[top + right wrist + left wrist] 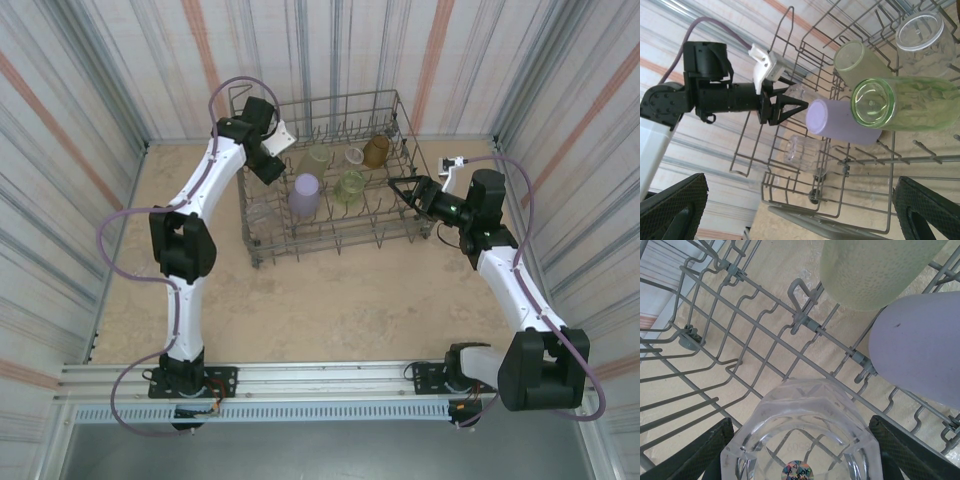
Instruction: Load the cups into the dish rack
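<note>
The grey wire dish rack (262,250) stands mid-table. In it are a lavender cup (305,193), two yellow-green cups (350,185) (318,157), a clear cup (354,155) and an amber cup (376,151). A second clear cup (262,212) lies on the tines at the rack's front left. My left gripper (276,150) holds a third clear cup over the rack's back left. Looking down from it, that clear cup (802,435) lies between its fingers (700,455). My right gripper (405,189) stays open and empty beside the rack's right wall, its fingers (927,210) far apart.
Striped walls close in the table on three sides. Bare tan tabletop (330,300) stretches between the rack and the arm bases. None of the rack's grid sides (765,130) rise between my right gripper and the cups.
</note>
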`<control>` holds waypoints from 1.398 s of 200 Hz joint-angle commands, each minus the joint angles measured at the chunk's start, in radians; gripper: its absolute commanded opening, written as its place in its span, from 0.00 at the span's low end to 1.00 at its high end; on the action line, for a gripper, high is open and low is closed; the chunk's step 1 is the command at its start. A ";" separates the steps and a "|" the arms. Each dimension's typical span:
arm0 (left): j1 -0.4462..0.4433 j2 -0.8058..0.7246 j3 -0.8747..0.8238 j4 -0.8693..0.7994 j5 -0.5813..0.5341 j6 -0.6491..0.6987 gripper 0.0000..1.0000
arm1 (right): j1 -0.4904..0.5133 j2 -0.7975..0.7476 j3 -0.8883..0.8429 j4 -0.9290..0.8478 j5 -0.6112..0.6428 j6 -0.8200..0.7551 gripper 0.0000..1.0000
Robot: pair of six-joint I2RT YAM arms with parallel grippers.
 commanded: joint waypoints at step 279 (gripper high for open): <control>0.012 -0.082 -0.162 0.028 -0.161 0.017 0.08 | 0.023 0.014 0.005 0.017 0.018 0.010 0.99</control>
